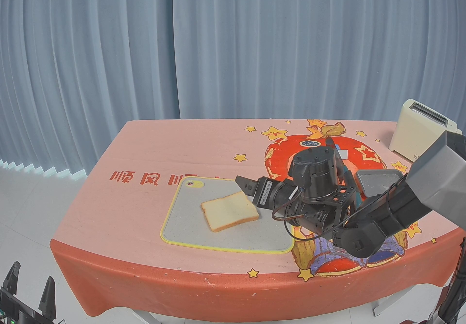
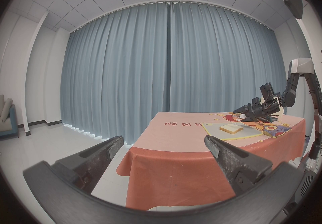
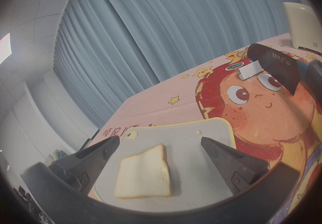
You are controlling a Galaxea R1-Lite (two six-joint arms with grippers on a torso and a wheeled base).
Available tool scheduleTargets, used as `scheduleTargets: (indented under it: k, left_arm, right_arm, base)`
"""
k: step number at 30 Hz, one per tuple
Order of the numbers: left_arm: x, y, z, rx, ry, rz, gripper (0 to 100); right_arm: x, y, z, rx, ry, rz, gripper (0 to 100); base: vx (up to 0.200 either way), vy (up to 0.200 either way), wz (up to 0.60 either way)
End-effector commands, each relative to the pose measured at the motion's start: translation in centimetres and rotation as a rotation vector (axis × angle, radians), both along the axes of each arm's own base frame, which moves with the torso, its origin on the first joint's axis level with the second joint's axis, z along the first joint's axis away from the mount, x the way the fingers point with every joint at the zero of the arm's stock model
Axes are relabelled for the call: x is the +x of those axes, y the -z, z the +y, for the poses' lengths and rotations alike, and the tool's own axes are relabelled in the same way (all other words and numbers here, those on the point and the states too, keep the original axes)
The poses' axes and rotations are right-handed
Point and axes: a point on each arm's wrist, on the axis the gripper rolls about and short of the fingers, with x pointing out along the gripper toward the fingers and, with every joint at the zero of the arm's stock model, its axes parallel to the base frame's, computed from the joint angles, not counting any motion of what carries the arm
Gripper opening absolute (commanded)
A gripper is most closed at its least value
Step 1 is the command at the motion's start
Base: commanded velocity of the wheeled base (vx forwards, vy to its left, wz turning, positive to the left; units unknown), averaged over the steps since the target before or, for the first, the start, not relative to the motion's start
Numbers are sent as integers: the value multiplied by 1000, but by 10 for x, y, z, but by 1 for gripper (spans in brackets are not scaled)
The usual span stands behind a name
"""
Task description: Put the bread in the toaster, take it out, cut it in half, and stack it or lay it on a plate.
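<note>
Head view: a pale, square slice of bread (image 1: 229,211) lies flat and whole on the grey cutting board with a yellow rim (image 1: 194,223), on the salmon-pink clothed table (image 1: 160,155). The right gripper (image 1: 244,185) hangs low just beside the slice's far corner, not holding it. The cream toaster (image 1: 421,129) stands well apart at the table's far right corner, and a grey rectangular tray (image 1: 378,180) lies between it and the board. The left gripper (image 1: 29,286) is off the table, near its front left corner.

Left wrist view: its own fingers are spread with nothing between them. The table is well ahead.

Right wrist view: these fingers are spread too, with the slice lying just ahead of the gap. A black-bladed knife (image 3: 276,66) stands farther back on the cloth.

The slice is uncut, and I cannot tell whether it is toasted. This looks like the pick-up for the toaster. The next move probably means lowering the spread fingers around an edge of the slice, pinching gently so the soft crumb is not crushed, then carrying it upright to the slot.
</note>
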Motion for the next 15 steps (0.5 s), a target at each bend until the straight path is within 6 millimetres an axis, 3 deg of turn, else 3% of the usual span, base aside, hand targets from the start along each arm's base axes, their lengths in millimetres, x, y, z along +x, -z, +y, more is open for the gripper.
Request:
scheduleTargets:
  k: [1, 4, 6, 7, 9, 15]
  left_arm:
    - [1, 5, 0, -2, -1, 17, 100]
    - [1, 5, 0, -2, -1, 17, 100]
    - [1, 5, 0, -2, -1, 17, 100]
    - [1, 5, 0, -2, 1, 17, 100]
    - [1, 5, 0, -2, 1, 17, 100]
    - [1, 5, 0, 0, 1, 17, 100]
  right_arm:
    - [0, -21, -3, 35, 3, -47, 100]
    - [-4, -49, -12, 45, -2, -119, 100]
    - [-4, -49, -12, 45, -2, -119, 100]
    - [-7, -72, -24, 34, 3, -192, 100]
    - [-11, -88, -34, 24, 7, -244, 100]
    - [-25, -115, -59, 23, 31, -319, 100]
  base:
    - [0, 0, 0]
    - [0, 0, 0]
    - [0, 0, 0]
    - [0, 0, 0]
    - [0, 0, 0]
    - [0, 0, 0]
